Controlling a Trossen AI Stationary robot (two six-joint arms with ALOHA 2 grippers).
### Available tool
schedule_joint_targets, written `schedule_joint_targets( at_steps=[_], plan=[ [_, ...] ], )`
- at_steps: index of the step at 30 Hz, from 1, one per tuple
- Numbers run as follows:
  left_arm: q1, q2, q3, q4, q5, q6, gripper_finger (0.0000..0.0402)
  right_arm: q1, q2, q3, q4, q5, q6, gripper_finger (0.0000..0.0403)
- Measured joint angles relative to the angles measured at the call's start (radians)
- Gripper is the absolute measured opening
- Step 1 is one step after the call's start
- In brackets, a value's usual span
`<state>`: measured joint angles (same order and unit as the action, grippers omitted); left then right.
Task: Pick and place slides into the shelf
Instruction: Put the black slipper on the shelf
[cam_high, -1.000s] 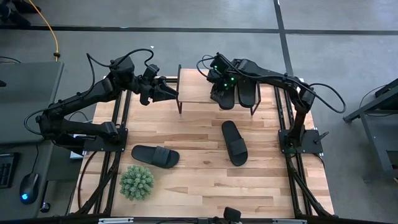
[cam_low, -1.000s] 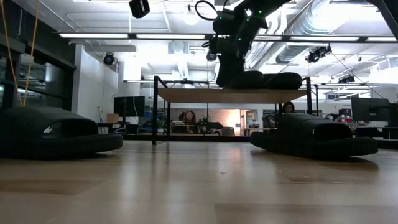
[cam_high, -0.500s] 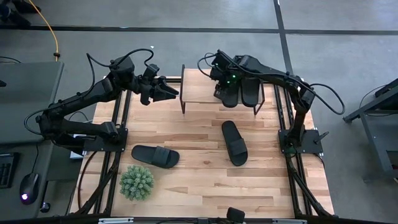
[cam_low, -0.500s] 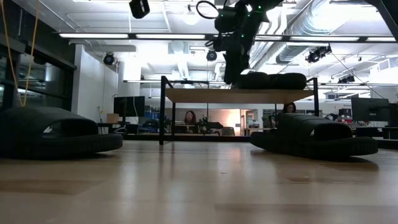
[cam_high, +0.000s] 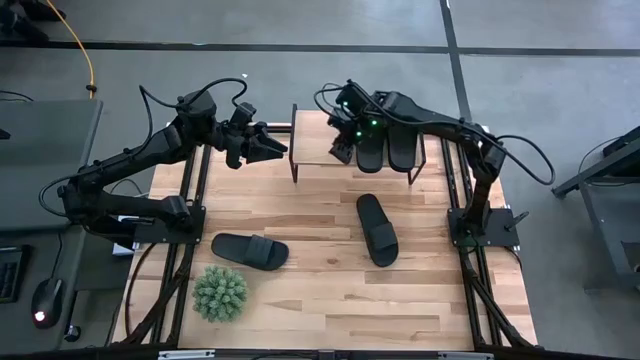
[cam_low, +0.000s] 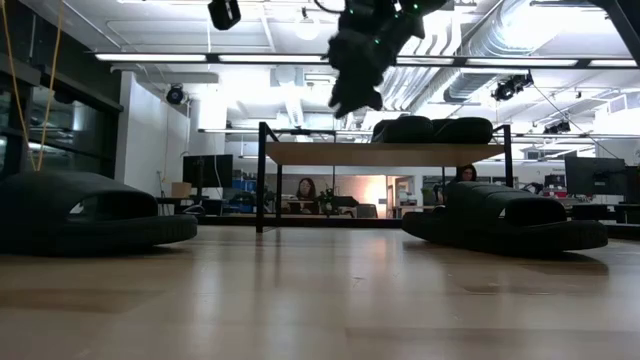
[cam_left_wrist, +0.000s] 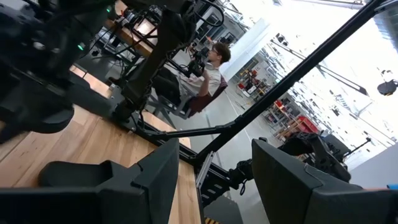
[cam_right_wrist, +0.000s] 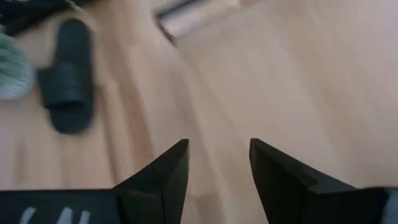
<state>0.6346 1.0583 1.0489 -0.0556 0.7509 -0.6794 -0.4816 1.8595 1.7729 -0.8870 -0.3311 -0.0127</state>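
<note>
The shelf (cam_high: 320, 148), a low rack with a light wood top, stands at the table's far edge. Two black slides (cam_high: 371, 150) (cam_high: 399, 148) lie side by side on the right half of its top, also seen in the low view (cam_low: 405, 129) (cam_low: 461, 129). Two more slides (cam_high: 250, 250) (cam_high: 377, 229) lie soles down on the table. My right gripper (cam_high: 340, 153) (cam_low: 342, 103) hangs open above the shelf top, just left of the nearer slide, with nothing between its fingers (cam_right_wrist: 217, 146). My left gripper (cam_high: 281, 151) (cam_left_wrist: 214, 152) is open and level, just off the shelf's left end.
A small green potted plant (cam_high: 220, 292) stands near the table's near left corner. Bare wood (cam_high: 330, 300) lies between the two loose slides and the near edge. The left half of the shelf top (cam_low: 310, 152) carries nothing.
My right gripper, which was down on the left of the two slides on the shelf, has come away from it, risen and tipped toward the table's left. That slide and the shelf shifted slightly toward the right edge; the slide now lies flat beside the other.
</note>
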Motion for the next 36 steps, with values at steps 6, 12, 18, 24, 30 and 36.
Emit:
schedule_joint_targets(
  at_steps=[6, 12, 18, 24, 30, 36],
  plan=[
    [0.000, 0.000, 0.000, -0.022, 0.000, 0.026, 0.0186, 0.072, 0.000, 0.000, 0.077, -0.033, 0.065, 0.0160],
    [0.001, 0.000, 0.000, -0.061, 0.000, 0.029, 0.0186, 0.141, -0.003, 0.000, 0.072, -0.035, 0.107, 0.0160],
    [0.000, 0.000, 0.000, -0.060, -0.022, -0.007, 0.0186, 0.187, -0.031, 0.001, 0.062, -0.026, 0.120, 0.0160],
    [0.000, 0.000, 0.000, -0.060, -0.029, -0.050, 0.0186, 0.234, -0.091, 0.001, 0.006, -0.017, 0.109, 0.0160],
    [0.000, 0.000, 0.000, -0.058, -0.045, -0.069, 0.0186, 0.285, -0.169, 0.002, -0.113, 0.046, 0.065, 0.0160],
    [0.000, 0.000, 0.000, -0.058, -0.085, -0.096, 0.0186, 0.328, -0.227, 0.002, -0.206, 0.147, 0.034, 0.0160]
  ],
)
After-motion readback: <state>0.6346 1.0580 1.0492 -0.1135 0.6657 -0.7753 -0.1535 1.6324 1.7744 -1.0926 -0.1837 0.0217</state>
